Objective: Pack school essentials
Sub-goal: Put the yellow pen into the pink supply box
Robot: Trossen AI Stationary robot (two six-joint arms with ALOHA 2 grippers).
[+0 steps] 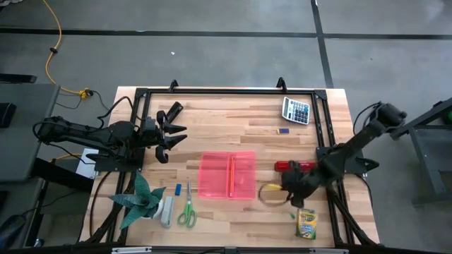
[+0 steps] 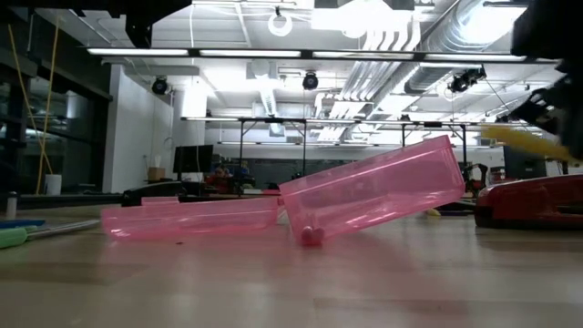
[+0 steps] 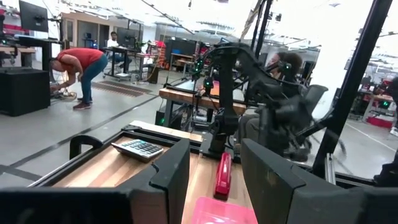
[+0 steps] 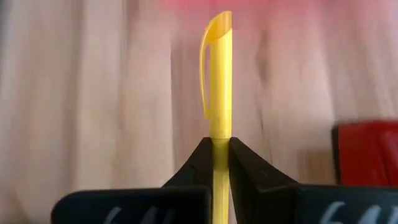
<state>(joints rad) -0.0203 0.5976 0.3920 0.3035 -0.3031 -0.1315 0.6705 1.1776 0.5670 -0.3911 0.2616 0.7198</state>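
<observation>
Over wooden table (image 1: 233, 212), yellow marker (image 4: 219, 81) between right tool's (image 4: 214, 163) fingers.

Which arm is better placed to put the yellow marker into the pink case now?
The right. Its hand is shut on the yellow marker, just right of the open pink case. The left hand is open, empty, back at the table's left edge.

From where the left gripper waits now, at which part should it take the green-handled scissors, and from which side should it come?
Probably from straight above, at the closed blades just past the handles. The scissors lie flat, blades pointing toward the table's far side, green loops toward the near edge. The blades are narrow, while the loops are wide. A blue piece lies close on one side. The left gripper is open.
</observation>
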